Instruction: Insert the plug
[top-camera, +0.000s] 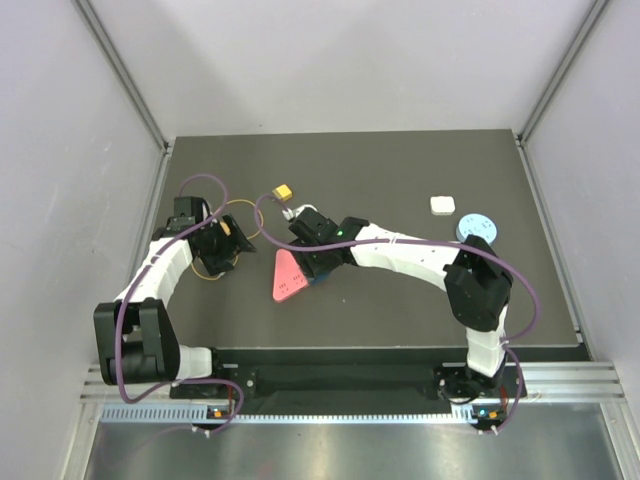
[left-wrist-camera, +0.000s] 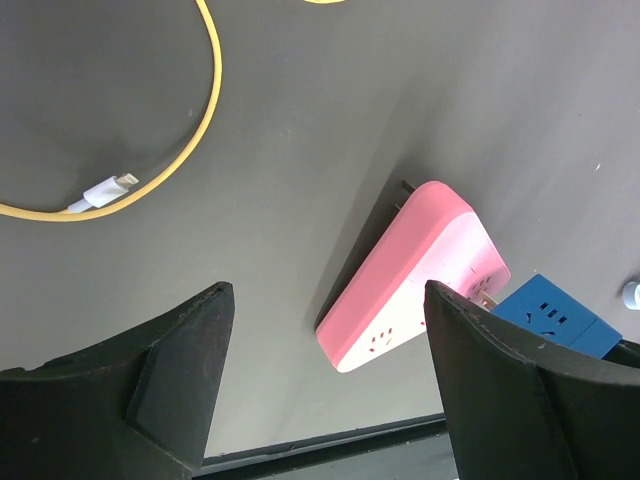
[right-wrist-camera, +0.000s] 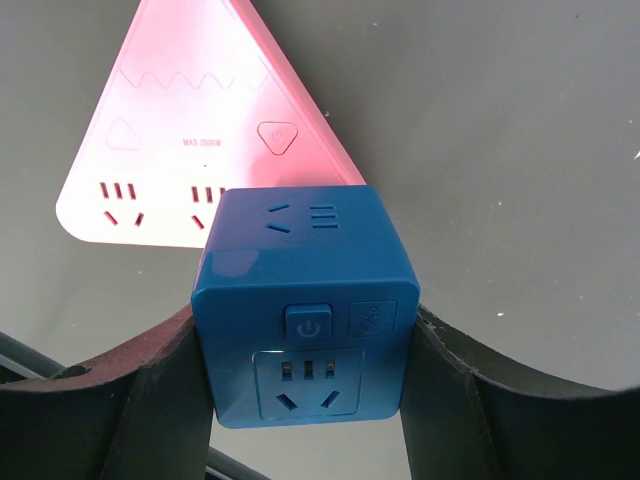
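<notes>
A pink triangular power strip lies flat on the dark table. It also shows in the left wrist view and the right wrist view. My right gripper is shut on a blue cube adapter and holds it at the strip's socketed side. In the left wrist view the cube sits close beside the strip with a bit of metal prong showing between them. My left gripper is open and empty, left of the strip.
A yellow cable with a white connector loops by the left gripper. A yellow plug lies behind the right gripper. A white block and a pale blue disc sit at the right.
</notes>
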